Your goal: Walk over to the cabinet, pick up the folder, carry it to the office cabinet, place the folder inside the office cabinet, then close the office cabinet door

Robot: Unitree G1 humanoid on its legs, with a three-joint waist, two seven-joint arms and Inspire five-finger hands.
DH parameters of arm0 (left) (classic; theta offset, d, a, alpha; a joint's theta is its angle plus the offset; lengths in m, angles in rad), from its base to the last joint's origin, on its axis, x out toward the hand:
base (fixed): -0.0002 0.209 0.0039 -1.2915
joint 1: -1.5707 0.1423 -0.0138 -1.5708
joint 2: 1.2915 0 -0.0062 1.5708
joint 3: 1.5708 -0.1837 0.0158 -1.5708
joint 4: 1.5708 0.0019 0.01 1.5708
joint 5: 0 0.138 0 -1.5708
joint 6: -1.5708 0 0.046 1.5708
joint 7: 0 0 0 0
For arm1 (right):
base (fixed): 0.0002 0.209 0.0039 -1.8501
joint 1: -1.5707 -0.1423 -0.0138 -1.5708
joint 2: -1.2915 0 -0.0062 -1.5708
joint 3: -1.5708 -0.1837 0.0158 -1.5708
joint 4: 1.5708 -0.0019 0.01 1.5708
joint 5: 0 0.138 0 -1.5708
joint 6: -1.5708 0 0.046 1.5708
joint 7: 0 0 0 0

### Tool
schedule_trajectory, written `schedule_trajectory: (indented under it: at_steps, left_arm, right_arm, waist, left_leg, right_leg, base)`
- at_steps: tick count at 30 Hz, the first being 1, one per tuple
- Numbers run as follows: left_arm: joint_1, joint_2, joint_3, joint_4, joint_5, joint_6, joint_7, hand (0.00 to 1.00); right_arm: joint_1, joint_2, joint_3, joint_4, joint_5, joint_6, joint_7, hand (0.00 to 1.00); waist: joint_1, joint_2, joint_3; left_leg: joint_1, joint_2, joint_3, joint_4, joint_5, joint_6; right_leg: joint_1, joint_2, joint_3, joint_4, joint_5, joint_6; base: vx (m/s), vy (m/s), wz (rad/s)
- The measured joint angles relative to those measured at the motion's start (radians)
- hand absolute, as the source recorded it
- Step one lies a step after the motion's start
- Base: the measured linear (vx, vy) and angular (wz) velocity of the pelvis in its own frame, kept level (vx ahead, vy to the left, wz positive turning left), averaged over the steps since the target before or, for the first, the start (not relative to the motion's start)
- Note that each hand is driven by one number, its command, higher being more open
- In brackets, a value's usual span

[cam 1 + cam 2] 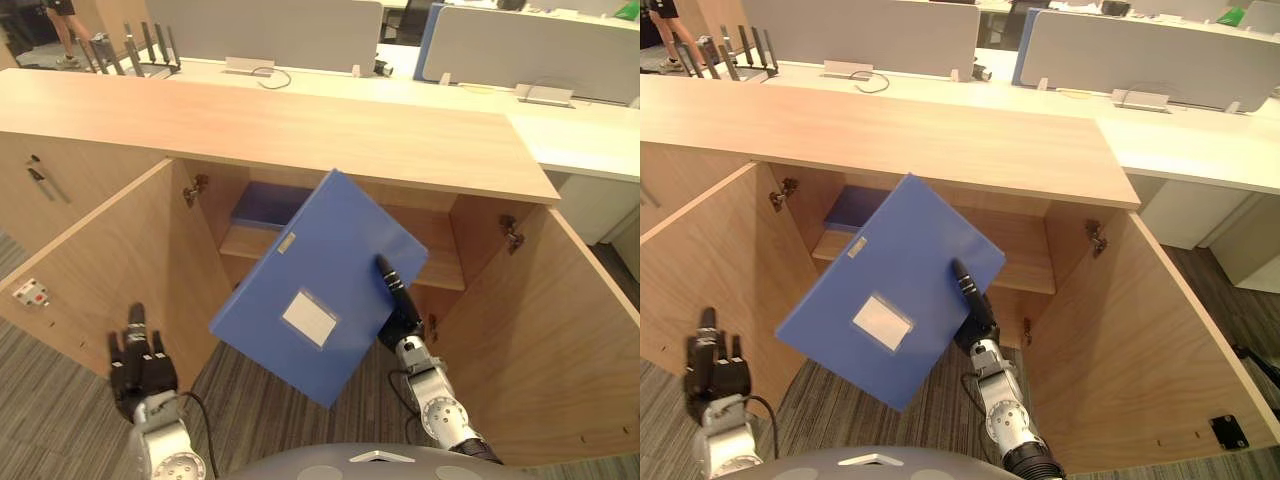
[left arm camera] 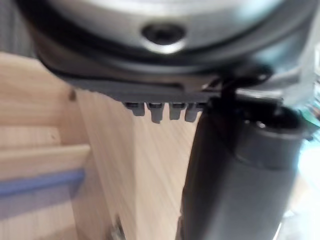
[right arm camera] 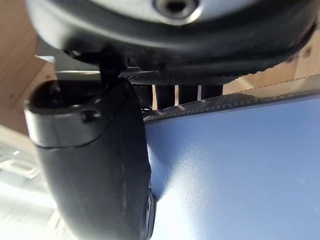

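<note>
R hand (image 1: 401, 325) pinching flat blue folder (image 1: 310, 290) | L hand (image 1: 140, 365) fingers straight | wood cabinet (image 1: 300, 130) open

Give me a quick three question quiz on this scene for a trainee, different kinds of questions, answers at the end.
1. True or false: both doors of the office cabinet stand open.
2. Which hand grips the blue folder? A) left B) right C) neither
3. Fill in: inside the cabinet, a second blue item lies on the ____.

Key
1. True: the left door and the right door are both swung out.
2. B: the right hand pinches the folder, tilted, in front of the opening. The left hand is low by the left door, holding nothing.
3. shelf.
</note>
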Motion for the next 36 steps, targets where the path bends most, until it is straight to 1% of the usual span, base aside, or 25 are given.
schedule_trajectory:
  at_steps: [1, 2, 3, 5, 6, 7, 8, 10, 12, 14, 16, 17, 20, 21, 22, 23, 24, 28, 30, 31, 32, 33, 34, 35, 36]
  left_arm:
    - [-0.003, 0.003, -0.012, 0.045, 0.000, 0.007, 0.000, 1.00]
    - [-0.009, 0.009, -0.040, 0.138, 0.000, 0.031, -0.001, 1.00]
    - [-0.012, 0.010, -0.047, 0.180, 0.001, 0.048, -0.001, 1.00]
    - [-0.036, 0.017, -0.077, 0.352, 0.010, 0.102, -0.002, 1.00]
    - [-0.042, 0.022, -0.085, 0.390, 0.020, 0.115, -0.002, 1.00]
    - [-0.053, 0.041, -0.091, 0.444, 0.072, 0.142, 0.002, 1.00]
    - [-0.066, 0.063, -0.104, 0.488, 0.114, 0.154, 0.001, 1.00]
    - [-0.088, 0.078, -0.111, 0.548, 0.181, 0.163, -0.004, 1.00]
    - [-0.109, 0.085, -0.107, 0.593, 0.213, 0.174, -0.009, 1.00]
    - [-0.136, 0.093, -0.096, 0.663, 0.279, 0.190, -0.012, 1.00]
    - [-0.152, 0.094, -0.068, 0.702, 0.317, 0.198, -0.011, 1.00]
    - [-0.154, 0.094, -0.053, 0.717, 0.329, 0.199, -0.007, 1.00]
    - [-0.154, 0.088, -0.009, 0.737, 0.374, 0.217, 0.007, 1.00]
    - [-0.153, 0.083, 0.011, 0.745, 0.405, 0.223, 0.013, 1.00]
    - [-0.153, 0.083, 0.016, 0.745, 0.410, 0.226, 0.017, 1.00]
    - [-0.153, 0.074, 0.033, 0.745, 0.415, 0.236, 0.025, 1.00]
    - [-0.154, 0.071, 0.046, 0.745, 0.416, 0.240, 0.030, 1.00]
    - [-0.154, 0.067, 0.048, 0.743, 0.415, 0.240, 0.045, 1.00]
    - [-0.154, 0.065, 0.050, 0.738, 0.413, 0.241, 0.045, 1.00]
    - [-0.153, 0.056, 0.056, 0.723, 0.411, 0.241, 0.046, 1.00]
    - [-0.153, 0.045, 0.077, 0.709, 0.408, 0.240, 0.046, 1.00]
    - [-0.152, 0.038, 0.082, 0.709, 0.407, 0.240, 0.047, 1.00]
    - [-0.150, 0.030, 0.087, 0.709, 0.406, 0.240, 0.050, 1.00]
    - [-0.151, 0.028, 0.087, 0.708, 0.406, 0.241, 0.050, 1.00]
    - [-0.149, 0.029, 0.087, 0.708, 0.406, 0.241, 0.051, 1.00]
  right_arm:
    - [-0.001, 0.000, 0.000, 0.025, -0.010, 0.004, -0.005, 0.00]
    - [-0.002, 0.000, 0.002, 0.075, -0.013, 0.017, -0.017, 0.00]
    - [-0.003, 0.001, 0.002, 0.096, -0.013, 0.025, -0.027, 0.00]
    - [-0.007, 0.004, 0.001, 0.172, -0.012, 0.036, -0.061, 0.00]
    - [-0.012, 0.005, 0.000, 0.194, -0.012, 0.036, -0.069, 0.00]
    - [-0.025, 0.011, -0.009, 0.239, -0.012, 0.040, -0.092, 0.00]
    - [-0.045, 0.011, -0.020, 0.285, -0.012, 0.043, -0.111, 0.00]
    - [-0.071, 0.010, -0.044, 0.344, -0.034, 0.045, -0.147, 0.00]
    - [-0.099, 0.010, -0.071, 0.397, -0.048, 0.048, -0.166, 0.00]
    - [-0.145, 0.018, -0.139, 0.473, -0.048, 0.051, -0.201, 0.00]
    - [-0.175, 0.033, -0.210, 0.514, -0.038, 0.048, -0.238, 0.00]
    - [-0.186, 0.051, -0.256, 0.521, -0.023, 0.039, -0.262, 0.00]
    - [-0.213, 0.076, -0.325, 0.537, 0.054, -0.001, -0.303, 0.00]
    - [-0.223, 0.097, -0.364, 0.537, 0.114, -0.032, -0.324, 0.00]
    - [-0.228, 0.101, -0.379, 0.537, 0.131, -0.044, -0.334, 0.00]
    - [-0.239, 0.115, -0.401, 0.537, 0.170, -0.069, -0.355, 0.00]
    - [-0.246, 0.123, -0.411, 0.534, 0.202, -0.091, -0.374, 0.00]
    - [-0.258, 0.124, -0.412, 0.532, 0.237, -0.116, -0.415, 0.00]
    - [-0.260, 0.124, -0.410, 0.513, 0.237, -0.125, -0.431, 0.00]
    - [-0.260, 0.124, -0.409, 0.485, 0.237, -0.132, -0.436, 0.00]
    - [-0.261, 0.124, -0.408, 0.447, 0.237, -0.135, -0.438, 0.00]
    - [-0.261, 0.124, -0.408, 0.429, 0.237, -0.139, -0.439, 0.00]
    - [-0.261, 0.124, -0.407, 0.394, 0.237, -0.151, -0.439, 0.00]
    - [-0.261, 0.124, -0.407, 0.373, 0.237, -0.159, -0.439, 0.00]
    - [-0.261, 0.124, -0.408, 0.341, 0.237, -0.170, -0.440, 0.00]
  waist:
    - [0.001, 0.001, 0.004]
    - [0.003, 0.003, 0.014]
    - [0.003, 0.003, 0.019]
    - [0.002, 0.004, 0.036]
    - [0.000, 0.003, 0.038]
    - [-0.001, 0.002, 0.042]
    - [-0.001, 0.001, 0.050]
    - [0.000, 0.005, 0.057]
    - [0.002, 0.010, 0.062]
    - [0.001, 0.018, 0.067]
    - [0.003, 0.021, 0.072]
    - [0.003, 0.022, 0.073]
    - [0.004, 0.022, 0.075]
    - [0.004, 0.021, 0.075]
    - [0.004, 0.021, 0.076]
    - [0.004, 0.020, 0.079]
    - [0.004, 0.019, 0.080]
    - [0.007, 0.020, 0.080]
    - [0.020, 0.020, 0.087]
    - [0.031, 0.027, 0.101]
    - [0.033, 0.042, 0.110]
    - [0.035, 0.051, 0.114]
    - [0.050, 0.068, 0.119]
    - [0.056, 0.072, 0.120]
    - [0.058, 0.071, 0.120]
  left_leg:
    - [-0.001, -0.001, -0.003, 0.000, 0.002, 0.000]
    - [-0.001, -0.003, -0.006, -0.001, 0.004, 0.001]
    - [-0.002, -0.004, -0.008, -0.001, 0.005, 0.002]
    - [-0.003, -0.009, -0.020, -0.020, 0.024, 0.002]
    - [-0.004, -0.009, -0.024, -0.025, 0.028, 0.002]
    - [-0.004, -0.009, -0.029, -0.036, 0.039, 0.001]
    - [-0.007, -0.009, -0.039, -0.036, 0.043, 0.000]
    - [-0.017, -0.011, -0.056, -0.036, 0.052, 0.000]
    - [-0.019, -0.011, -0.062, -0.040, 0.059, -0.001]
    - [-0.018, -0.010, -0.077, -0.059, 0.076, -0.003]
    - [-0.019, -0.009, -0.083, -0.059, 0.079, -0.005]
    - [-0.019, -0.009, -0.086, -0.059, 0.079, -0.005]
    - [-0.019, -0.009, -0.091, -0.059, 0.079, -0.005]
    - [-0.019, -0.009, -0.092, -0.059, 0.079, -0.005]
    - [-0.019, -0.009, -0.092, -0.059, 0.079, -0.005]
    - [-0.017, -0.009, -0.093, -0.059, 0.079, -0.005]
    - [-0.017, -0.008, -0.093, -0.059, 0.079, -0.006]
    - [-0.018, -0.005, -0.088, -0.058, 0.076, -0.009]
    - [-0.035, -0.002, -0.065, -0.003, 0.041, -0.014]
    - [-0.059, 0.003, -0.045, 0.081, -0.008, -0.017]
    - [-0.096, 0.019, -0.025, 0.186, -0.073, -0.018]
    - [-0.111, 0.030, -0.016, 0.234, -0.104, -0.019]
    - [-0.131, 0.059, 0.008, 0.305, -0.147, -0.022]
    - [-0.141, 0.076, 0.023, 0.338, -0.165, -0.027]
    - [-0.148, 0.092, 0.059, 0.360, -0.169, -0.029]
  right_leg:
    - [0.001, -0.001, -0.003, 0.000, 0.000, 0.000]
    - [0.002, -0.003, -0.004, 0.000, 0.000, 0.001]
    - [0.002, -0.004, -0.005, 0.000, -0.001, 0.002]
    - [-0.001, -0.009, -0.016, 0.000, -0.003, 0.011]
    - [-0.003, -0.009, -0.022, 0.001, -0.002, 0.011]
    - [-0.007, -0.009, -0.029, 0.002, -0.002, 0.012]
    - [-0.006, -0.009, -0.036, 0.003, -0.002, 0.012]
    - [-0.007, -0.010, -0.052, 0.003, 0.000, 0.015]
    - [-0.007, -0.010, -0.057, 0.003, 0.001, 0.016]
    - [-0.007, -0.009, -0.070, 0.002, 0.001, 0.017]
    - [-0.005, -0.008, -0.080, 0.002, 0.002, 0.017]
    - [-0.003, -0.007, -0.086, 0.001, 0.002, 0.017]
    - [0.001, -0.007, -0.089, -0.002, 0.002, 0.017]
    - [0.004, -0.008, -0.095, -0.002, 0.001, 0.017]
    - [0.005, -0.008, -0.097, -0.002, 0.001, 0.017]
    - [0.009, -0.008, -0.102, -0.003, 0.001, 0.017]
    - [0.009, -0.009, -0.104, -0.003, 0.001, 0.017]
    - [0.011, -0.009, -0.105, -0.002, -0.003, 0.017]
    - [0.011, -0.009, -0.085, 0.003, -0.005, 0.013]
    - [0.011, -0.006, -0.067, 0.019, -0.012, 0.008]
    - [0.009, 0.010, -0.050, 0.036, -0.026, -0.001]
    - [0.008, 0.018, -0.041, 0.043, -0.033, -0.006]
    - [0.008, 0.039, -0.021, 0.052, -0.045, -0.018]
    - [0.007, 0.051, -0.011, 0.054, -0.052, -0.020]
    - [0.007, 0.059, -0.003, 0.057, -0.061, -0.025]
  base:
    - [-0.04, -0.012, 0.16]
    - [-0.06, -0.012, 0.08]
    - [-0.08, -0.013, 0.09]
    - [-0.08, -0.023, 0.16]
    - [-0.08, -0.031, 0.18]
    - [-0.08, -0.034, 0.17]
    - [-0.08, -0.036, 0.18]
    - [-0.07, -0.029, 0.24]
    - [-0.08, -0.023, 0.17]
    - [-0.07, -0.027, 0.20]
    - [-0.05, -0.020, 0.12]
    - [-0.04, -0.017, 0.08]
    - [-0.01, -0.004, 0.06]
    - [0.00, 0.003, 0.07]
    - [0.00, 0.005, 0.09]
    - [0.00, 0.006, 0.07]
    - [0.00, 0.008, 0.05]
    - [-0.01, 0.004, -0.02]
    - [-0.02, 0.019, -0.29]
    - [-0.03, 0.012, -0.46]
    - [-0.04, 0.006, -0.48]
    - [-0.04, 0.001, -0.51]
    - [-0.02, -0.003, -0.46]
    - [0.02, -0.020, -0.40]
    - [0.04, -0.026, -0.13]
